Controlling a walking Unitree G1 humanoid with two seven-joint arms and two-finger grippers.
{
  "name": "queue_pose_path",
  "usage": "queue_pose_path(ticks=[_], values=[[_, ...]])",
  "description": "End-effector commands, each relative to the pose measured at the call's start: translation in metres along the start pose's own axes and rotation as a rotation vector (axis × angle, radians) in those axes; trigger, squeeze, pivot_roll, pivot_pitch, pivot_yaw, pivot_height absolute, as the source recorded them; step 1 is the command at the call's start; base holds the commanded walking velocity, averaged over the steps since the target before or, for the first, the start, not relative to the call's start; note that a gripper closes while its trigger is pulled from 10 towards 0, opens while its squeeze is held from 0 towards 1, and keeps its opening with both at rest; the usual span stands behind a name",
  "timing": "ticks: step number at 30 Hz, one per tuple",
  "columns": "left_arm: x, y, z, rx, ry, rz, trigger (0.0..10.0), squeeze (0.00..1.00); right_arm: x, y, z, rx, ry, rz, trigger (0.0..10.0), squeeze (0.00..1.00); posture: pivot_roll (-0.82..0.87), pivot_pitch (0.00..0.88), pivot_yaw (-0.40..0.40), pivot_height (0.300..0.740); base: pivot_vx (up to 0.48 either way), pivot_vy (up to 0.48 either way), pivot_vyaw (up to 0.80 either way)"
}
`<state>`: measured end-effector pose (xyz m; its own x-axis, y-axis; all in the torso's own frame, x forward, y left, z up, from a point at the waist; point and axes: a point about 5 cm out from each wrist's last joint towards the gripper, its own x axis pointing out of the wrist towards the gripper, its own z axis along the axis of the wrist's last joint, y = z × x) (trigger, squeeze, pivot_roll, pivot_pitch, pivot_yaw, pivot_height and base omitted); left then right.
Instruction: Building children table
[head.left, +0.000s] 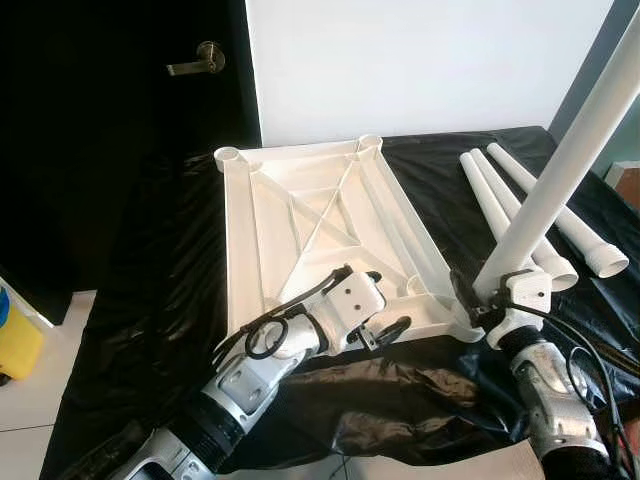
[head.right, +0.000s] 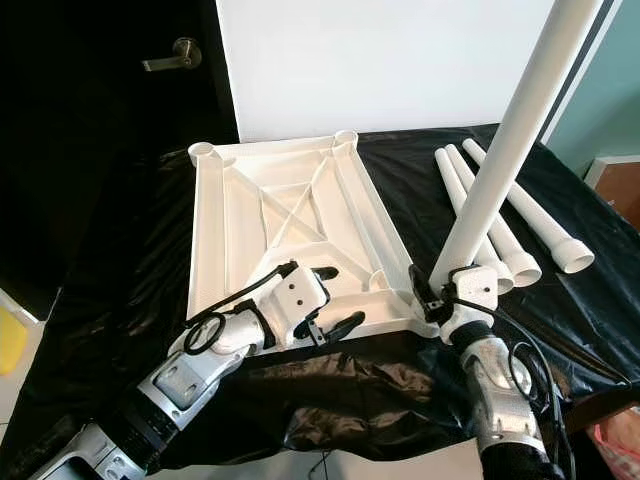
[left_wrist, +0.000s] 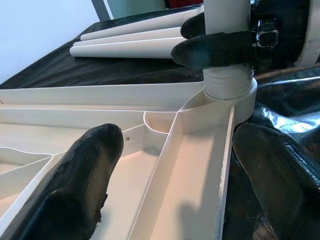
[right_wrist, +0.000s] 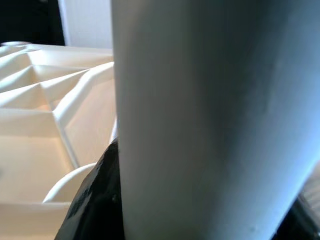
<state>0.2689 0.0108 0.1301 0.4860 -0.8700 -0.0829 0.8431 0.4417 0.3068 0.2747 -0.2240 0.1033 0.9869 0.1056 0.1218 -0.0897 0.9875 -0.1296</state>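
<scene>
Seating a leg in the upturned tabletop's corner socket.

Right pincer (head.left: 487, 300) is pinching the leg (head.left: 560, 170) upright at the tabletop's (head.left: 300, 215) five-o'clock corner; left pincer (head.left: 385, 332), spread, is straddling the near rim, probably steadying it; spare legs (head.left: 530, 215) are lying at three o'clock.

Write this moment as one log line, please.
right end effector: shut on leg in corner socket | left end effector: open, at tabletop edge

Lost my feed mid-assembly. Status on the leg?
Right claw shut on leg, not yet fully seated in tabletop corner socket. Left claw open, straddling tabletop's near edge. Three spare legs lie clear.
</scene>
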Motion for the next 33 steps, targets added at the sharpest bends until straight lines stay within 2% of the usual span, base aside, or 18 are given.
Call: queue_pose_path(ticks=[1, 7, 8, 16, 20, 25, 33], values=[[0.0, -0.007, -0.001, 0.017, 0.008, -0.18, 10.0, 0.0, -0.007, 0.004, -0.017, 0.001, 0.104, -0.066, 10.0, 0.0, -0.05, 0.0, -0.005, 0.74, 0.0, 0.0, 0.0], [-0.002, -0.005, 0.0, 0.017, 0.009, -0.168, 10.0, 0.0, -0.006, 0.021, -0.016, 0.053, 0.106, -0.174, 10.0, 0.0, -0.04, 0.0, -0.011, 0.74, 0.0, 0.0, 0.0], [-0.003, -0.004, 0.0, 0.017, 0.01, -0.165, 10.0, 0.0, -0.006, 0.03, -0.016, 0.07, 0.108, -0.206, 10.0, 0.0, -0.03, 0.0, -0.01, 0.74, 0.0, 0.0, 0.0], [-0.005, -0.003, -0.001, 0.018, 0.012, -0.162, 10.0, 0.0, -0.005, 0.037, -0.016, 0.092, 0.114, -0.265, 10.0, 0.0, -0.02, 0.0, -0.01, 0.74, 0.0, 0.0, 0.0], [-0.006, -0.001, -0.001, 0.021, 0.015, -0.153, 10.0, 0.0, -0.004, 0.047, -0.015, 0.172, 0.125, -0.417, 10.0, 0.0, -0.02, 0.0, -0.013, 0.74, 0.0, 0.0, 0.0], [-0.006, 0.0, -0.001, 0.016, 0.011, -0.148, 10.0, 0.0, -0.001, 0.05, -0.011, 0.198, 0.101, -0.424, 10.0, 0.0, -0.03, 0.0, -0.002, 0.74, 0.0, 0.0, 0.0], [-0.007, 0.0, 0.0, 0.013, 0.007, -0.16, 10.0, 0.0, 0.0, 0.048, -0.002, 0.18, 0.045, -0.391, 10.0, 0.0, -0.04, 0.0, 0.013, 0.74, 0.0, 0.0, 0.0]])
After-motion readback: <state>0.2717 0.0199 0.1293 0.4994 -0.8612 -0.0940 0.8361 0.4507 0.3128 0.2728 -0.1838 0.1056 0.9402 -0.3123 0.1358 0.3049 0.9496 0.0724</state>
